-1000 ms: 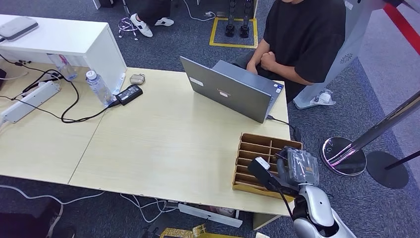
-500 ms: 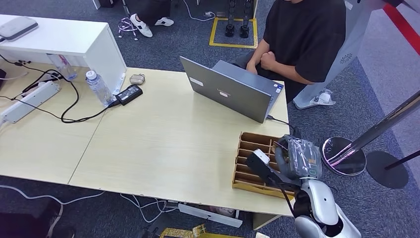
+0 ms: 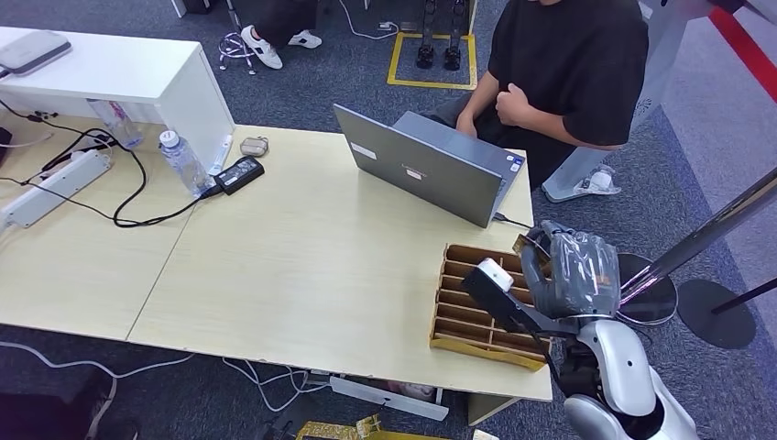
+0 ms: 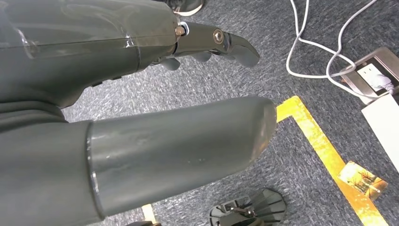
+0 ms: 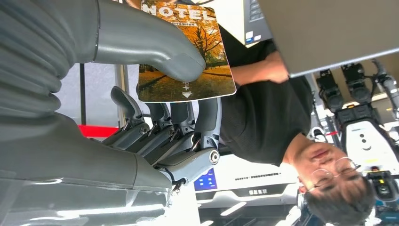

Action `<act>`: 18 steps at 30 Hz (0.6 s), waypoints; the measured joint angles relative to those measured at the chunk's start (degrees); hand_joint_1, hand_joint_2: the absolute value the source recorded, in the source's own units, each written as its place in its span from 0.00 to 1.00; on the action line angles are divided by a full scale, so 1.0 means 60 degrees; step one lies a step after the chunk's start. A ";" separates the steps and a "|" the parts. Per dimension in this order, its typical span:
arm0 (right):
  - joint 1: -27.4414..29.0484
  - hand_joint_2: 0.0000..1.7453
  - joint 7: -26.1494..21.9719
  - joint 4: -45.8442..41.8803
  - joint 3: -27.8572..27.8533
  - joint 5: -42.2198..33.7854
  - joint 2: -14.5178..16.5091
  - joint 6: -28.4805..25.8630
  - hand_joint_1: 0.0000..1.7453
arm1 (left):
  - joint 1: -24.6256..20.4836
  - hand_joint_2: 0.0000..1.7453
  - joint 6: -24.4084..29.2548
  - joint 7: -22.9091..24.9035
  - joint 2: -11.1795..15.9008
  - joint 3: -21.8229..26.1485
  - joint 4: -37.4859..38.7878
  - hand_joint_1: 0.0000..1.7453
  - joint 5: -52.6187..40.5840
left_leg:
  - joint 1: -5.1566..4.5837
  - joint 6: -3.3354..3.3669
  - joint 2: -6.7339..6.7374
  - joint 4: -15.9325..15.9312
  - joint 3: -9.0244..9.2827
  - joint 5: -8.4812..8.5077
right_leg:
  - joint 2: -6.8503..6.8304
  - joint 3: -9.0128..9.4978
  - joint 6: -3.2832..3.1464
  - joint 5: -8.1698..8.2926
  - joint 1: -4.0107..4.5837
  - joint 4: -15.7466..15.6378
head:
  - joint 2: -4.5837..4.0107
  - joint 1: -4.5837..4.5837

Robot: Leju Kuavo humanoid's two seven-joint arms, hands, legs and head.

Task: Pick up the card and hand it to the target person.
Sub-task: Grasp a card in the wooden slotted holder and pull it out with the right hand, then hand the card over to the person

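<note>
Bright even indoor light, soft shadows, sharp.

The laptop (image 3: 431, 170) stands on the table (image 3: 302, 266) behind the slotted tray (image 3: 472, 307), before the person (image 3: 563, 73)

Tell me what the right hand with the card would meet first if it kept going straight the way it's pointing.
Probably the person in black: the right hand points the card past the laptop edge toward them, though depth is unclear.

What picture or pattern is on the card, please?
The card shows orange autumn trees under the word HOTEL, clearest in the right wrist view.
</note>
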 joint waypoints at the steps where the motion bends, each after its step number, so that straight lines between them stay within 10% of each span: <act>1: -0.0068 1.00 0.0000 0.0019 -0.0028 -0.0065 -0.0046 0.0044 0.87 | -0.0005 0.00 -0.0008 0.0017 -0.0001 -0.0001 0.0000 0.00 -0.0035 | 0.0000 0.0000 0.0000 0.0000 0.0000 0.0000 | 0.0000 0.0000 0.0000 0.0000 0.0000 0.0000 | 0.0000 0.0001; 18: -0.0868 1.00 -0.0073 0.2077 -0.0276 -0.1050 -0.0522 0.0016 0.85 | -0.0133 0.00 -0.0151 0.0179 -0.0152 -0.0010 0.0000 0.00 -0.0284 | 0.0000 0.0000 -0.0002 0.0001 -0.0002 0.0000 | -0.0001 -0.0001 0.0000 0.0000 0.0000 0.0000 | 0.0000 -0.0001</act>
